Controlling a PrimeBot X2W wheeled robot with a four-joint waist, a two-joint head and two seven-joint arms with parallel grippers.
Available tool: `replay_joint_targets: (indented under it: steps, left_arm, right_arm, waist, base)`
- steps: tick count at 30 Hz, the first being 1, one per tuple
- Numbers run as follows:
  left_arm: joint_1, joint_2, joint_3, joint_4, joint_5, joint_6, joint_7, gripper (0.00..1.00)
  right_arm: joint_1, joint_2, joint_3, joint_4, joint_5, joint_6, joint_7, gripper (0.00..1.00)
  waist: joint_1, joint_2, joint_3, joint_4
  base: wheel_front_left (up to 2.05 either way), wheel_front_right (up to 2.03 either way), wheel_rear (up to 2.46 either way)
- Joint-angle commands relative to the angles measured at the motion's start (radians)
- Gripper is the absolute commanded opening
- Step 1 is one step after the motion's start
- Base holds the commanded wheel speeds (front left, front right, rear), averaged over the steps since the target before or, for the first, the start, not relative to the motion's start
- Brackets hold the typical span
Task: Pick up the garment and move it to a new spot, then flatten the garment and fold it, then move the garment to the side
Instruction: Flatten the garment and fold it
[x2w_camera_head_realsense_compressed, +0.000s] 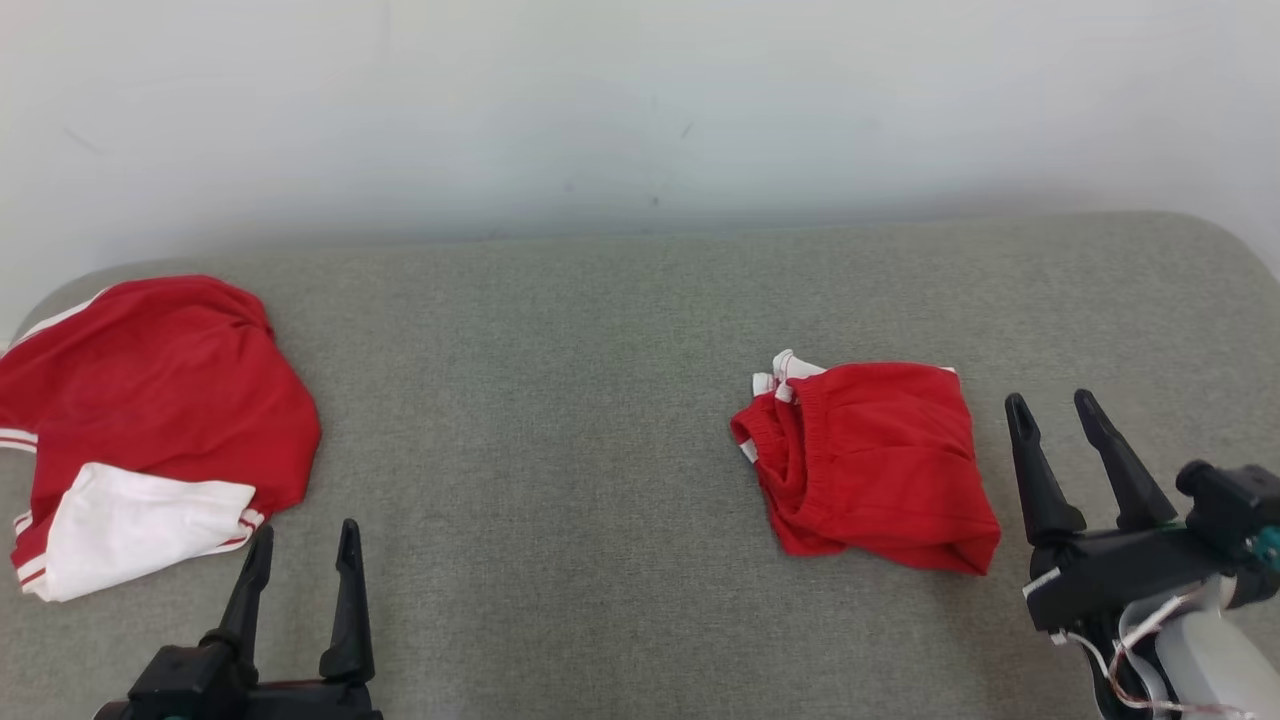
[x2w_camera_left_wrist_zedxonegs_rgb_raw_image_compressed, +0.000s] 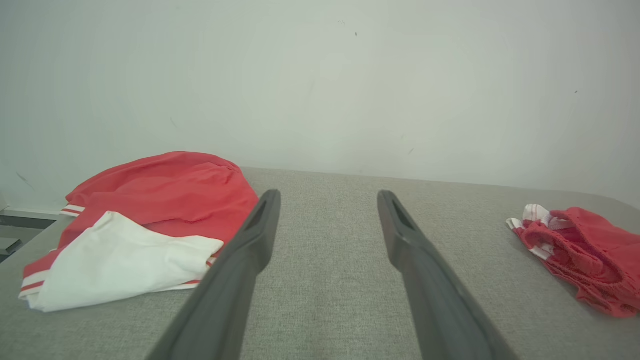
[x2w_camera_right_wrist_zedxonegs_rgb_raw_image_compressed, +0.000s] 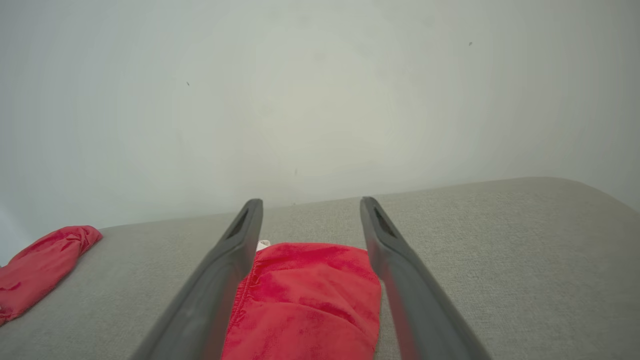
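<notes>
The garment (x2w_camera_head_realsense_compressed: 880, 460) is a small red folded bundle with white trim, lying right of centre on the grey fabric surface (x2w_camera_head_realsense_compressed: 560, 400). My right gripper (x2w_camera_head_realsense_compressed: 1052, 402) stands open just to its right, apart from it, with nothing between the fingers. In the right wrist view the garment (x2w_camera_right_wrist_zedxonegs_rgb_raw_image_compressed: 305, 295) lies on the surface beyond the open right gripper (x2w_camera_right_wrist_zedxonegs_rgb_raw_image_compressed: 311, 201), seen between the two fingers. At the lower left my left gripper (x2w_camera_head_realsense_compressed: 305, 532) is open and empty; its own view shows the left gripper (x2w_camera_left_wrist_zedxonegs_rgb_raw_image_compressed: 327, 195) over bare fabric, with the garment (x2w_camera_left_wrist_zedxonegs_rgb_raw_image_compressed: 585, 250) far right.
A second, larger red and white garment (x2w_camera_head_realsense_compressed: 150, 400) lies crumpled at the far left, also seen as the red and white garment (x2w_camera_left_wrist_zedxonegs_rgb_raw_image_compressed: 165, 195) and as a red heap (x2w_camera_right_wrist_zedxonegs_rgb_raw_image_compressed: 40, 265). A pale wall (x2w_camera_head_realsense_compressed: 640, 100) rises behind the surface, whose right end is rounded.
</notes>
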Motion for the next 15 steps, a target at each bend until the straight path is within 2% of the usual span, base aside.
replay_joint_targets:
  steps: [1, 9, 15]
  left_arm:
    - [0.012, 0.001, 0.006, -0.003, 0.011, 0.000, -0.001, 1.00]
    - [0.041, 0.004, 0.036, -0.019, 0.017, 0.001, -0.001, 1.00]
    - [0.054, 0.006, 0.050, -0.023, 0.021, -0.005, -0.001, 1.00]
  right_arm:
    - [0.025, 0.007, -0.012, -0.017, -0.016, -0.002, -0.003, 1.00]
    - [0.204, 0.083, -0.129, -0.195, -0.140, -0.002, -0.002, 1.00]
    - [0.296, 0.143, -0.184, -0.285, -0.214, -0.002, -0.002, 1.00]
  waist:
    - [0.0000, 0.0000, -0.014, -0.015]
    - [0.0000, 0.0000, -0.044, -0.036]
    - [0.0000, 0.0000, -0.053, -0.033]
  base:
    - [0.00, 0.00, 0.00]
    - [0.00, 0.00, 0.00]
    - [0.00, 0.00, 0.00]
